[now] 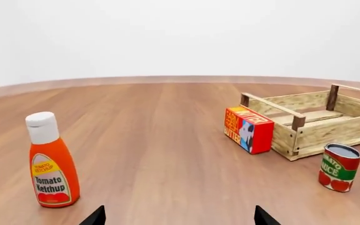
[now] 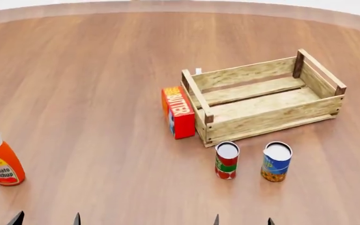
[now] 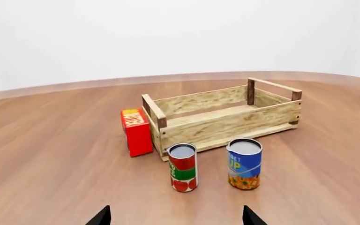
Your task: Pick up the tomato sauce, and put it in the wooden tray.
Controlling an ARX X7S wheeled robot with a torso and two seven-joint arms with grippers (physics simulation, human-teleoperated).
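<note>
Left wrist view: the left gripper (image 1: 178, 219) was spread wide, the tomato sauce (image 1: 339, 167) standing far off to one side, red-and-green label, by the wooden tray (image 1: 311, 133).

Head view: the can stood upright just before the tray.

Right wrist view: the right gripper (image 3: 176, 218) gaped open, can dead ahead, apart; the tray held nothing.

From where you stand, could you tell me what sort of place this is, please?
Probably a simulated tabletop test scene with groceries: a bare wooden table against blank white walls, bearing a ketchup bottle, butter box, two cans, and a wooden tray.
</note>
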